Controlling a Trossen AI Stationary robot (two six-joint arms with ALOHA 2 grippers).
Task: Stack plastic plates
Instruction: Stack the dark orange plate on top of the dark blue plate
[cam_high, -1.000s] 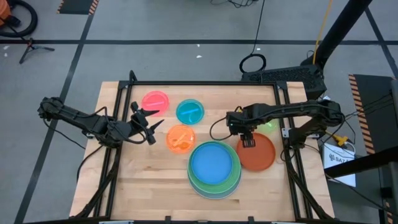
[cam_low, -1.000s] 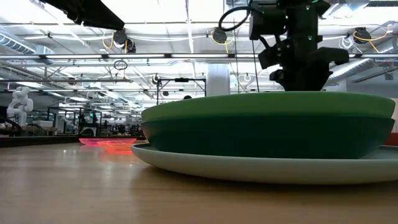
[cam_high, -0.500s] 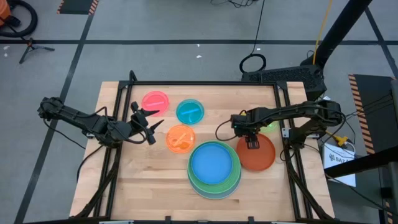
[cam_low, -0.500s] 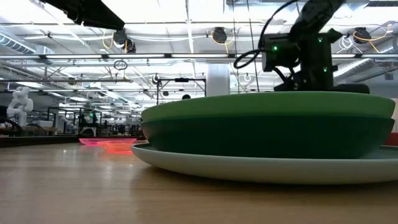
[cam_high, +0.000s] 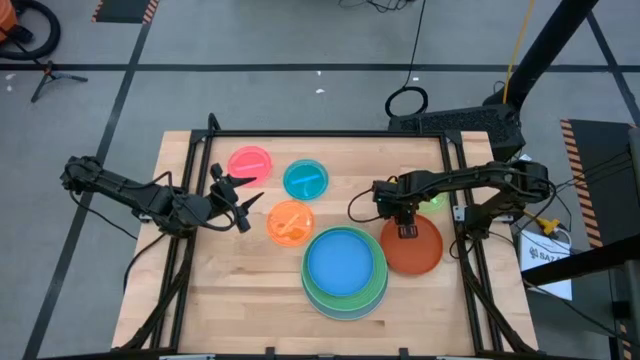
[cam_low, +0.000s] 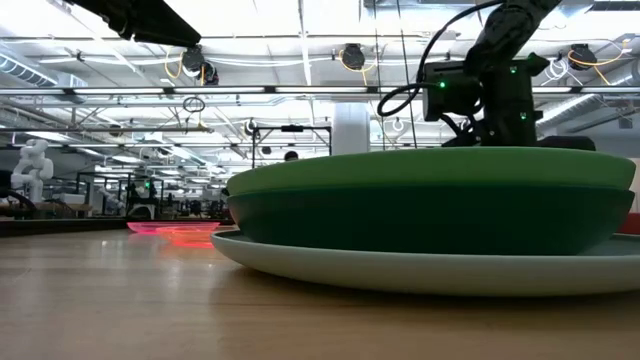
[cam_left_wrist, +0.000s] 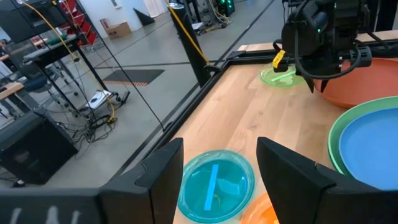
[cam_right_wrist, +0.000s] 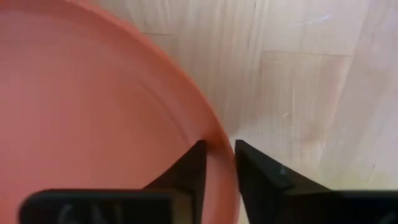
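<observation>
We found the right gripper (cam_high: 406, 232) lowered at the far rim of the red-orange plate (cam_high: 415, 250), which lay flat on the table (cam_high: 230, 290) just right of the stack. In the right wrist view its jaws straddled that rim, one finger (cam_right_wrist: 188, 169) inside the plate (cam_right_wrist: 93, 112) and the other outside; whether they were pressing on it, we could not tell.

The stack sat near the middle of the table's near half, with the blue plate (cam_high: 344, 264) on top, green plates under it and the light blue plate (cam_low: 400, 272) at the bottom.

The left gripper (cam_high: 240, 200) hung over the left part of the table, jaws apart, close to the pink plate (cam_high: 249, 162), the cyan plate (cam_high: 305, 179) and the orange plate (cam_high: 291, 222). The lime plate (cam_left_wrist: 281, 76) lay beyond the right arm.
</observation>
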